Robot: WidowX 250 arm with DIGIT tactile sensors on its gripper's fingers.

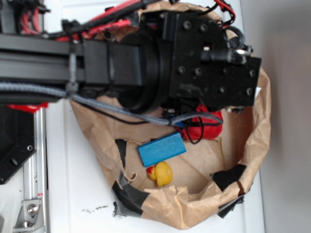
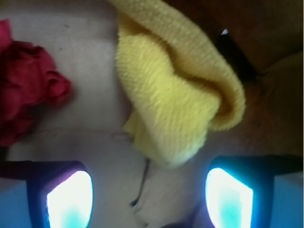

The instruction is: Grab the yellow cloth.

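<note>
Brown paper bag (image 1: 252, 145) on white counter (image 1: 77, 194): approach step, gripper (image 2: 149, 199) spread wide and empty just short of the yellow cloth (image 2: 175, 95) beside the red wad (image 2: 28, 90); next, advance, straddle fold, close.

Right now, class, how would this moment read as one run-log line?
phase: approach | gripper: open, empty, above bag floor | target: fuzzy yellow terry cloth, just ahead between fingers, ungrasped | nearby: crumpled red wad | next: likely advance, close
</note>
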